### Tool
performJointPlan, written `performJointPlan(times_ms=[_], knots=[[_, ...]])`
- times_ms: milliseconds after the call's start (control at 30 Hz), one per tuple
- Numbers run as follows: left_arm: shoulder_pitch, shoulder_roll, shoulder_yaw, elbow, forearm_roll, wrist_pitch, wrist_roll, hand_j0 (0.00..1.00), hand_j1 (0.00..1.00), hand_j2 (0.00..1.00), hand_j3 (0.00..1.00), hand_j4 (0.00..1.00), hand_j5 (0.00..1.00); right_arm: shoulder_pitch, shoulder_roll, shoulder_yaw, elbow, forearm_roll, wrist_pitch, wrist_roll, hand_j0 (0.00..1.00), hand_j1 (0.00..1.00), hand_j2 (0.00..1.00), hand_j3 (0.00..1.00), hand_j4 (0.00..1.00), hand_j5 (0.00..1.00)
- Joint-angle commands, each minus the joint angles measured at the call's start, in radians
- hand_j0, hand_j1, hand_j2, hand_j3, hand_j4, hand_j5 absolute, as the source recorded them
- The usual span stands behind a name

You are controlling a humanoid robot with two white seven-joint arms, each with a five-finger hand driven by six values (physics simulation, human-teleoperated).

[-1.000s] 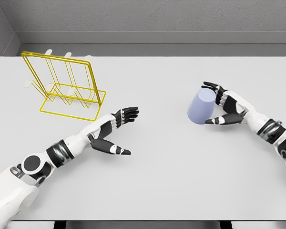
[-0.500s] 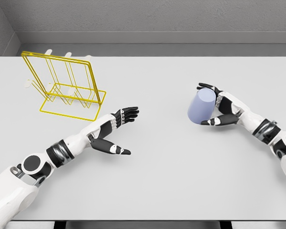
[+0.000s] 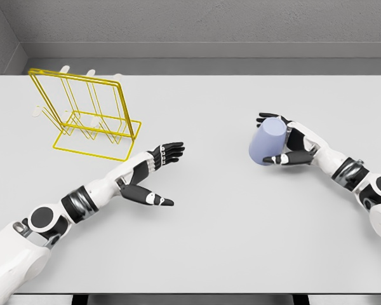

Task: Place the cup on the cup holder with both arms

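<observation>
A smooth, matte, pale lavender cup (image 3: 267,142) — a plain tapered cylinder without a handle — is being gripped on the right half of a flat light-grey table (image 3: 241,229). The cup is being held tilted, its long axis leaning up and to the right; the end pointing up-right is seen as a paler oval, though whether that end is the mouth or the base cannot be made out. The right hand (image 3: 291,141) is being wrapped around the cup from its far side, dark fingers (image 3: 265,117) curled over the upper edge and the thumb pressed along the lower right, so part of the cup's wall is being hidden. Whether the cup's lower end is touching the table cannot be told.

Well apart, at the far left, a cup holder (image 3: 89,114) of thin, glossy yellow wire is being shown standing upright — a rectangular base frame with tall looped uprights. Pale pegs behind it are only partly visible.

The left hand (image 3: 153,175) is being held just above the table near the middle, fingers spread and straight, nothing grasped. Both white, hard-shelled arms are being cut off by the picture's edges.
</observation>
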Motion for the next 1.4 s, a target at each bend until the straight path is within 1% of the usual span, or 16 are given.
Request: performJointPlan(times_ms=[0,67,100,267,333,433,600,667,867,1000,1067,1167,1233,1367], knots=[[0.000,0.001,0.000,-0.001,0.005,-0.001,0.000,1.00,1.00,1.00,1.00,1.00,1.00,0.000,0.001,0.004,0.002,0.008,0.000,0.001,0.80,0.80,0.80,0.80,0.80,0.80],[0.000,0.001,0.000,-0.001,0.005,-0.001,0.000,1.00,1.00,1.00,1.00,1.00,1.00,0.000,0.001,0.003,0.001,0.008,0.000,0.001,0.72,0.72,0.72,0.72,0.72,0.72],[0.000,0.001,0.000,0.001,0.005,-0.001,0.000,1.00,1.00,1.00,1.00,1.00,1.00,-0.002,0.001,0.003,0.001,0.010,-0.003,0.001,0.70,0.70,0.70,0.70,0.70,0.70],[0.002,0.004,0.000,-0.001,0.011,-0.001,0.000,1.00,1.00,1.00,1.00,1.00,1.00,-0.005,-0.002,0.003,-0.012,0.013,-0.014,0.001,0.70,0.70,0.70,0.70,0.70,0.70],[0.000,0.004,0.000,-0.001,0.011,-0.001,0.000,1.00,1.00,1.00,1.00,1.00,1.00,-0.017,-0.007,0.003,-0.018,0.013,-0.015,0.001,0.70,0.70,0.70,0.70,0.70,0.70],[0.000,0.006,0.000,-0.001,0.011,-0.002,0.000,1.00,1.00,1.00,1.00,1.00,1.00,-0.020,-0.015,0.001,-0.053,0.011,-0.024,0.001,0.70,0.70,0.70,0.70,0.70,0.70],[0.000,0.004,0.000,0.001,0.011,-0.001,0.000,1.00,1.00,1.00,1.00,1.00,1.00,-0.026,-0.022,0.001,-0.079,0.011,-0.029,0.001,0.70,0.70,0.70,0.70,0.70,0.70],[0.000,0.004,0.000,0.001,0.012,-0.001,0.000,1.00,1.00,1.00,1.00,1.00,1.00,-0.026,-0.030,0.001,-0.101,0.011,-0.029,0.001,0.70,0.70,0.70,0.70,0.70,0.70],[0.000,0.007,0.002,0.004,0.012,-0.001,-0.001,1.00,1.00,1.00,1.00,1.00,1.00,-0.018,-0.051,0.004,-0.226,0.011,-0.028,0.001,0.71,0.71,0.71,0.71,0.71,0.71],[0.000,0.009,0.003,0.006,0.014,-0.001,0.000,1.00,1.00,1.00,1.00,1.00,1.00,-0.017,-0.048,0.020,-0.268,0.011,-0.029,0.001,0.71,0.71,0.71,0.71,0.71,0.71],[0.003,0.009,0.023,0.007,0.014,-0.001,0.000,1.00,1.00,1.00,1.00,1.00,1.00,-0.017,-0.047,0.032,-0.288,0.011,-0.029,0.001,0.71,0.71,0.71,0.71,0.71,0.71],[0.002,0.000,0.025,0.015,0.009,-0.001,0.000,1.00,1.00,1.00,1.00,1.00,1.00,-0.017,-0.039,0.047,-0.311,0.011,-0.028,0.001,0.71,0.71,0.71,0.71,0.71,0.71],[-0.002,-0.006,0.025,0.029,0.006,-0.001,0.000,1.00,1.00,1.00,1.00,1.00,1.00,-0.015,-0.033,0.064,-0.312,0.011,-0.028,0.001,0.71,0.71,0.71,0.71,0.71,0.71],[0.000,-0.005,0.023,0.029,0.005,-0.001,0.000,1.00,1.00,1.00,1.00,1.00,1.00,-0.015,0.005,0.072,-0.309,0.011,-0.024,0.001,0.71,0.71,0.71,0.71,0.71,0.71]])
